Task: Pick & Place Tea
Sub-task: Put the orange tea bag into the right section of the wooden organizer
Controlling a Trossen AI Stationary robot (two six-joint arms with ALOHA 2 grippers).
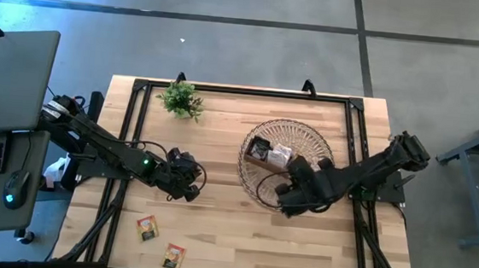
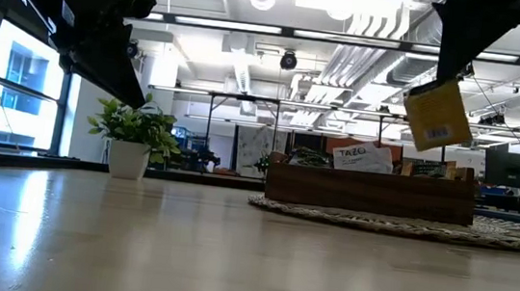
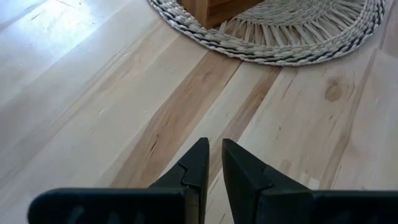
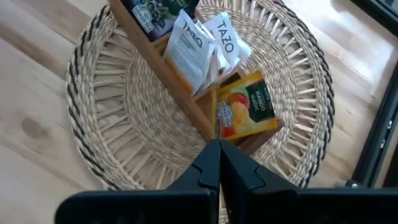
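R gripper pinched shut on orange packet by its edge, hanging over tray in basket. Lower straight, keep packet edge-on to slot, let go only once seated. Packet dangles tilted, long axis roughly vertical, face toward me. L gripper nearly closed, empty, over table.
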